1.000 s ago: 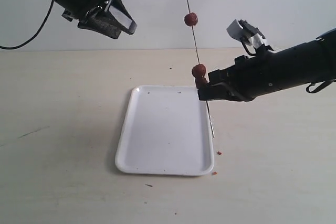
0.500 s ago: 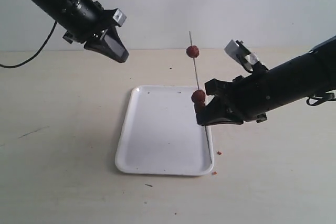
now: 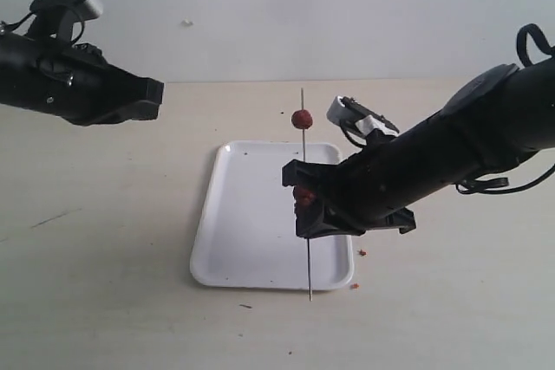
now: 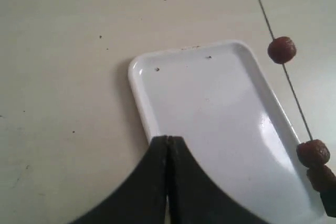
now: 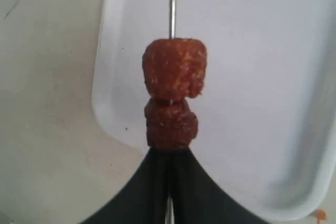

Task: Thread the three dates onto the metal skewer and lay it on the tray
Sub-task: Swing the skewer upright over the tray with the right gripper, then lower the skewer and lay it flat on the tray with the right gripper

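Observation:
The metal skewer [image 3: 305, 149] runs front to back over the white tray [image 3: 247, 214], and my right gripper [image 3: 305, 212] is shut on it. One date [image 3: 302, 119] sits near the rod's far end. The two other dates [image 5: 174, 69] [image 5: 171, 124] are stacked right against the right gripper's [image 5: 169, 153] fingertips, with the tray [image 5: 252, 77] below them. The skewer's near end pokes out past the tray's near rim. My left gripper [image 3: 158, 98] is shut on nothing, high up at the far left; the left wrist view has it [image 4: 168, 140] above the tray [image 4: 210, 103], with the skewer [image 4: 293, 95] off to one side.
Small reddish crumbs [image 3: 362, 252] lie on the beige table just off the tray's near right corner. A few dark specks dot the tray's far end [image 4: 157, 69]. A pale wall rises behind the table.
My right gripper has carried the skewer down and leftward, from the tray's right edge to over the tray. The left gripper has shut and drawn back to the left.

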Controlling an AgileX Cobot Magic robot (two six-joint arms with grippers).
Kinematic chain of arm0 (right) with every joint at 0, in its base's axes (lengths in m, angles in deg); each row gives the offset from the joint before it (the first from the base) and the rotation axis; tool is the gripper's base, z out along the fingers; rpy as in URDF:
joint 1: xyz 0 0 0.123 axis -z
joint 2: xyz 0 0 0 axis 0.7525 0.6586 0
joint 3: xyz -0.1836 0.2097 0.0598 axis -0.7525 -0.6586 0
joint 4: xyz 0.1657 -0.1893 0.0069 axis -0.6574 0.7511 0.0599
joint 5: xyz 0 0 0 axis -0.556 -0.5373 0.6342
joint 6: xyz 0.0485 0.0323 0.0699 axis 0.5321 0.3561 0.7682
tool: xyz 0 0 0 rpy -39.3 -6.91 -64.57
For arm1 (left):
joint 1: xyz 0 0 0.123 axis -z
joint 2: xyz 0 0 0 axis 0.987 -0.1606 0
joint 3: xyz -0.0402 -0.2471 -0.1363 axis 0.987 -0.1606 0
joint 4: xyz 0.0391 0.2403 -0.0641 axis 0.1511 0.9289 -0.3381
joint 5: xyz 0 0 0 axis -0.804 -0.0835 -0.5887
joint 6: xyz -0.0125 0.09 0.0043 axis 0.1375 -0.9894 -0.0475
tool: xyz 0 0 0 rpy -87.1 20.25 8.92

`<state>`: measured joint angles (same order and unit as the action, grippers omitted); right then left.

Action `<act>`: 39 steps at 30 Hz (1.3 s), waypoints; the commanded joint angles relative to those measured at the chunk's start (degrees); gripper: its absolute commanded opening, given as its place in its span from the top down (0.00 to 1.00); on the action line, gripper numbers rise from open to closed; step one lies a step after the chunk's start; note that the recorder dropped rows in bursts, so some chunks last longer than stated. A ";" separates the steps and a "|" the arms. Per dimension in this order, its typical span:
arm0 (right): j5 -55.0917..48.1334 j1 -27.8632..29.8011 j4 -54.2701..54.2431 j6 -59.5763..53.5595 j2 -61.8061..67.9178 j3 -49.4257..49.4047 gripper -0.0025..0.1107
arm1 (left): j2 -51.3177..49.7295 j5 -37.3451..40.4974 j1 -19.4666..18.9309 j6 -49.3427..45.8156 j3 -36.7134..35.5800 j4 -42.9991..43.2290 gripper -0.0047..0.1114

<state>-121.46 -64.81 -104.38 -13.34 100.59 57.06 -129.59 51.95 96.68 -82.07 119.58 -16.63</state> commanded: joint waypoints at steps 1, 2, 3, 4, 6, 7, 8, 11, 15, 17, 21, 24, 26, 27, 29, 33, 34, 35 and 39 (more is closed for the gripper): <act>3.01 -4.18 2.31 4.37 0.48 -0.06 0.98 | 3.52 -3.31 0.17 -8.42 -4.14 -5.65 0.96; 3.97 -4.82 2.22 4.81 0.73 0.04 0.98 | 4.00 -3.31 0.17 -8.87 -4.67 -5.53 0.96; 4.87 -5.40 2.22 5.46 0.84 0.04 0.98 | 4.50 -3.31 0.17 -9.46 -5.12 -5.53 0.96; 5.72 -6.02 2.22 6.36 1.23 0.04 0.98 | 4.79 -3.31 0.17 -9.87 -5.55 -5.26 0.96; 6.34 -6.31 2.22 7.03 1.86 0.04 0.98 | 5.32 -3.31 0.17 -9.87 -6.16 -4.68 0.96; 6.34 -6.31 2.07 7.76 2.46 0.04 0.98 | 5.57 -3.59 0.17 -9.87 -6.49 -4.70 0.96; 6.18 -6.31 2.07 8.31 3.11 0.04 0.98 | 5.82 -3.74 0.17 -9.87 -6.53 -4.70 0.96; 5.94 -6.31 2.07 10.11 5.11 0.04 0.98 | 6.32 -3.84 0.17 -9.87 -6.63 -4.70 0.96; 7.09 -6.31 1.91 10.74 6.48 0.04 0.98 | 6.79 -3.73 0.17 -9.87 -6.63 -4.70 0.96; 7.40 -6.31 1.91 10.74 6.48 0.04 0.98 | 6.79 -3.73 0.17 -9.87 -6.63 -4.70 0.96; 7.56 -6.31 1.91 10.74 6.48 0.04 0.90 | 6.79 -3.61 0.17 -9.87 -6.63 -4.70 0.96; 8.30 -6.31 1.91 10.74 6.48 0.04 0.78 | 6.79 -3.33 0.17 -9.87 -6.63 -4.70 0.96; 8.89 -6.31 1.91 10.74 6.48 0.04 0.69 | 6.79 -3.21 0.17 -9.87 -6.63 -4.70 0.96; 9.11 -6.31 1.91 10.74 6.48 0.04 0.64 | 6.79 -3.21 0.17 -9.98 -6.63 -4.58 0.96; 9.59 -6.31 2.16 10.74 6.48 0.04 0.57 | 6.79 -3.21 0.17 -9.98 -6.63 -4.58 0.96; 9.77 -6.31 2.16 10.60 6.48 0.04 0.52 | 6.79 -3.21 0.17 -9.99 -6.63 -4.34 0.96; 9.77 -6.31 2.16 10.60 6.48 0.04 0.52 | 6.79 -3.21 0.17 -9.99 -6.63 -4.34 0.96; 9.77 -6.31 2.16 10.60 6.48 0.04 0.52 | 6.79 -3.21 0.17 -9.99 -6.63 -4.34 0.96; 9.77 -6.31 2.16 10.70 6.48 0.04 0.52 | 6.79 -3.21 0.17 -9.99 -6.63 -4.34 0.96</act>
<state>-112.32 -70.91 -102.61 -2.57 107.09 57.06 -123.22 48.69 96.68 -91.91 113.14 -20.80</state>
